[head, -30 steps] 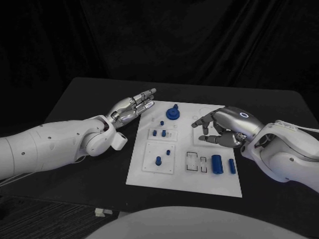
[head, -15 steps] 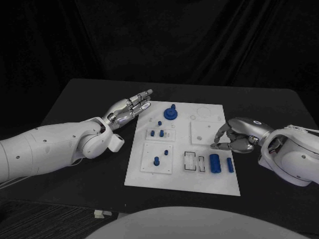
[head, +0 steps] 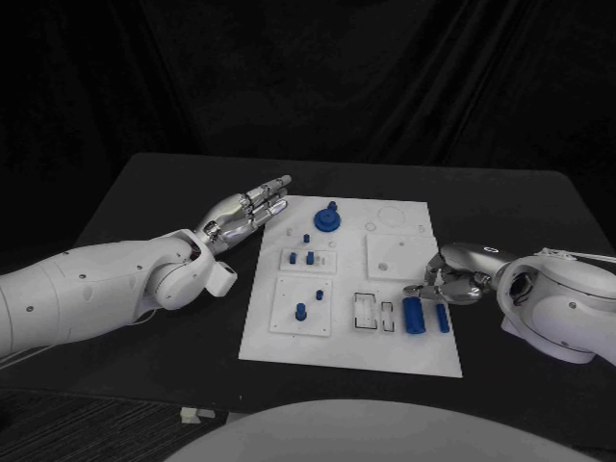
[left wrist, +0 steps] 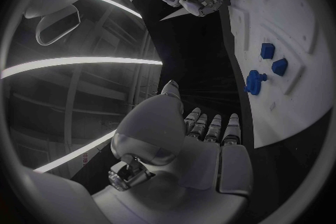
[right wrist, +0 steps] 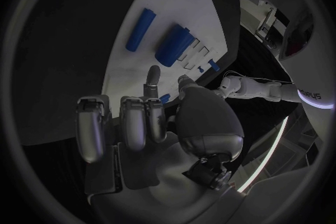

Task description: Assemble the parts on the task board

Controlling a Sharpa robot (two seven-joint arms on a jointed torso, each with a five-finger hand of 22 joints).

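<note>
The task seems early: 2 loose cylinders (head: 427, 316) lie near the task board (head: 392, 351)'s right edge, just beside the empty curled right hand (head: 454, 279), while the left hand (head: 245, 208) hovers flat, fingers together.

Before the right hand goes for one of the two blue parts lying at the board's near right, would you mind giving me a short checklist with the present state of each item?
1. Right hand holds nothing: ok; the right wrist view shows its fingers bare.
2. Right hand is near the targets: ok; it hovers at the board's right edge, just beyond the thin part.
3. Both targets are free: ok; the thick part and the thin part lie side by side, untouched.
4. Left hand is out of the way: ok; it is flat and open at the board's far left edge.
5. Fingers apart enough for a grasp: cannot tell; they look curled.
</note>
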